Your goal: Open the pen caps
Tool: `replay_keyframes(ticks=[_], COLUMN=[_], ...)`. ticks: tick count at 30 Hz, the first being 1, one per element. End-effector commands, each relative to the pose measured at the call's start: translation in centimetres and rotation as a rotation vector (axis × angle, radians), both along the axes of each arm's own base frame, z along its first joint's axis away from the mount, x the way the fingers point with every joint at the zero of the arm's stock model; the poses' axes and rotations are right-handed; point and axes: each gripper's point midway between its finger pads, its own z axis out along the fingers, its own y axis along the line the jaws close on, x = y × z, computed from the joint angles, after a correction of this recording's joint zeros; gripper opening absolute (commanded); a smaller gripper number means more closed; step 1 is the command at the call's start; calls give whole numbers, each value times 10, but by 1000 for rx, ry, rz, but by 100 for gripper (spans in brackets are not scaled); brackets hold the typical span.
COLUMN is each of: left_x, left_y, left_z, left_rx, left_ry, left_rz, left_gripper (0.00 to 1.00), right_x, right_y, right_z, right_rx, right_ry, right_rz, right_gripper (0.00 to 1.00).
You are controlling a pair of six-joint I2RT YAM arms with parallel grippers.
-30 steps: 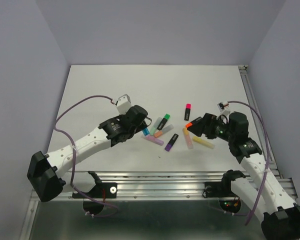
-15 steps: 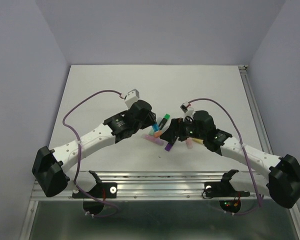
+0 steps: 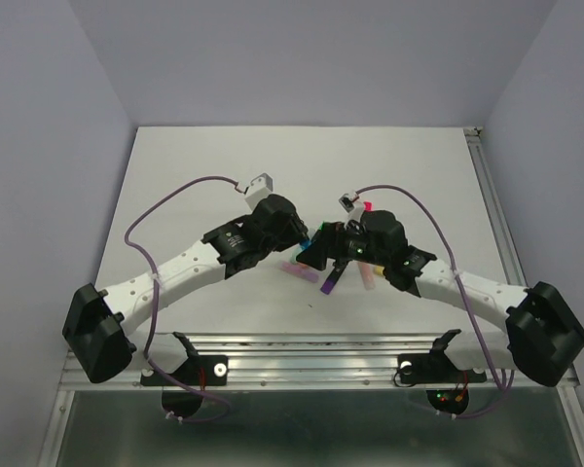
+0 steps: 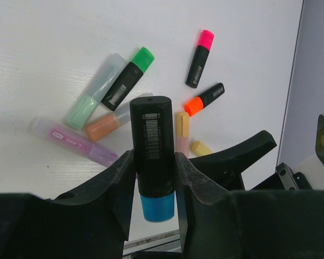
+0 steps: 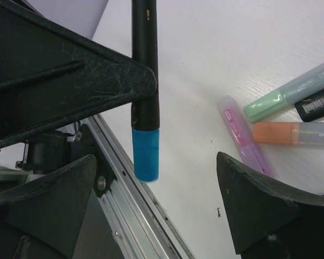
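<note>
The left pincer (image 4: 154,162) gripped a black highlighter (image 4: 151,135) by the barrel, above the counter (image 4: 54,43). The right pincer (image 5: 156,162) stood open, spread either side of its blue cap (image 5: 146,154).

White table (image 3: 195,165), clustered highlighters (image 4: 124,85), pen caps (image 4: 206,39) on

5 blk highlighters (image 4: 127,81), 5 pastel ones (image 4: 92,103)

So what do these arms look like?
The left arm and right arm have white shells and chunky black joints. A purple cable loops along each to a small white wrist box. Left tool and right tool each have two black, scuffed fingers.
</note>
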Motion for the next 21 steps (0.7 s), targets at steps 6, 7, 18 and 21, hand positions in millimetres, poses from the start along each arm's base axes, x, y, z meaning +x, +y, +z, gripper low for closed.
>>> replay_keyframes(ticks=[6, 7, 18, 21], left_x=[3, 3, 2, 3], left_y=[-9, -10, -11, -11], left_z=[6, 5, 4, 3], left_rx=[-35, -35, -34, -32], left_ry=[-15, -15, -15, -18], left_rz=[1, -1, -10, -12], left_gripper=[0, 0, 0, 0], right_x=[8, 9, 12, 14], right_y=[34, 36, 40, 38], right_z=[50, 48, 47, 46], right_rx=[151, 153, 156, 153], right_ry=[-70, -63, -65, -58], right_rz=[56, 61, 31, 13], right_gripper=[81, 79, 38, 17])
